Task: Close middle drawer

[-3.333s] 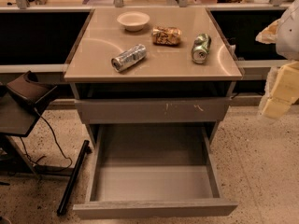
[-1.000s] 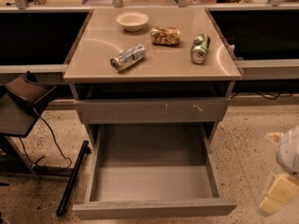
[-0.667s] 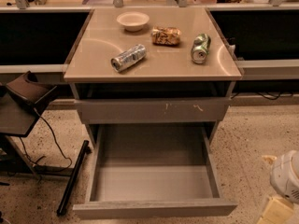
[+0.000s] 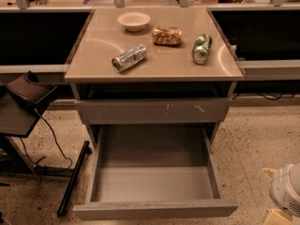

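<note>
The middle drawer (image 4: 154, 209) is a wide grey wood-grain drawer with a plain front panel. It stands pulled far out of the cabinet toward me, and its smooth grey interior (image 4: 152, 182) holds nothing. Above it is a grey drawer front with pale scratch marks (image 4: 154, 110), set back in the cabinet. My gripper (image 4: 277, 216) is at the bottom right corner of the camera view, low over the floor, right of the drawer's front corner and apart from it. Only one pale fingertip shows left of the arm's white rounded body (image 4: 287, 189), and part of the other finger below it.
On the beige cabinet top (image 4: 93, 64) are a white bowl (image 4: 134, 20), a silver can lying on its side (image 4: 129, 57), a snack bag (image 4: 167, 35) and a green can (image 4: 201, 48). A black chair (image 4: 28, 95), cables and a black pole (image 4: 72, 177) are on the left floor.
My arm has dropped down the right side from beside the cabinet top to the bottom right corner, mostly out of frame. The drawer has not moved.
</note>
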Motion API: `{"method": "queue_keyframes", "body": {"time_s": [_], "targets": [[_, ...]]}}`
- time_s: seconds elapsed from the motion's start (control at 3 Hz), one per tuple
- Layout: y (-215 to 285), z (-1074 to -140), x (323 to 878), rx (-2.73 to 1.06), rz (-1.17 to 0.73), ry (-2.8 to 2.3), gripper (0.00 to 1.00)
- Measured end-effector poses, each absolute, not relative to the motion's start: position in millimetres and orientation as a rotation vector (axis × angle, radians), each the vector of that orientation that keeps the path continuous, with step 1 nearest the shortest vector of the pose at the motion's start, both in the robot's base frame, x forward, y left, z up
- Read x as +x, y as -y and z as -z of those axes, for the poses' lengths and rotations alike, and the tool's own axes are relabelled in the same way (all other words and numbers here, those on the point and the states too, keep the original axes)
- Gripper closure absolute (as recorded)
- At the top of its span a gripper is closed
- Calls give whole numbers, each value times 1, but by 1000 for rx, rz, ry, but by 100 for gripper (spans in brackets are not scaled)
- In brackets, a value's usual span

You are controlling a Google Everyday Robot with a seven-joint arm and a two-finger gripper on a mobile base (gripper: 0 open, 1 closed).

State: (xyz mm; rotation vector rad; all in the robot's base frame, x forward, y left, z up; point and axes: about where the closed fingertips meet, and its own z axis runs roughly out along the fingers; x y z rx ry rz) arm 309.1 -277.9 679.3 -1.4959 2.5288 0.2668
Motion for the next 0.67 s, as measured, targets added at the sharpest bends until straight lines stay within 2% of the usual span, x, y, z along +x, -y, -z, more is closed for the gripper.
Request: {"method": "queue_keyframes", "body": {"time_s": [0.33,0.67], "targets": [[269,-657,302,-1489,-327,-2526,0],[263,-598,275,-1401,-466,-2551,0]]}}
